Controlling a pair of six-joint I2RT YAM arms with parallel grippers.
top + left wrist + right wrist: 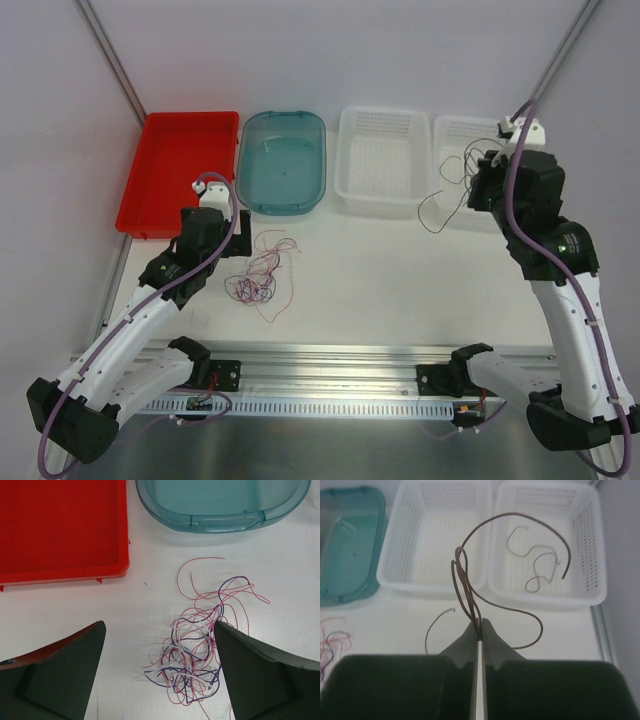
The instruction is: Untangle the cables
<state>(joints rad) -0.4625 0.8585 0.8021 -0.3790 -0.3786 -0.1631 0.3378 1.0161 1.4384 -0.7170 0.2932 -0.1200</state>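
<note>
One dark brown strand (511, 514) was pinched btw pressed-together R gripper (480, 625), nr white baskets (435, 587), L gripper (159, 625) hung spread wide over cables (192, 655) clumped on table (150, 565), nr red tray (65, 572) & teal tub (220, 522)

Between my left claw's (159, 625) fingers, the cables (192, 655) run off frame; the brown strand (468, 605) vanishes inside my right claw's (480, 622) pinch.

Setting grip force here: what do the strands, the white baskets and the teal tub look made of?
Strands: probably thin insulated wire, given the smooth coloured coating and springy curls. The brown strand pinched in the right gripper stands up in stiff loops, which suggests a metal core. White baskets: matte moulded plastic with perforated walls. Teal tub: translucent, glossy plastic with a moulded rim.
</note>
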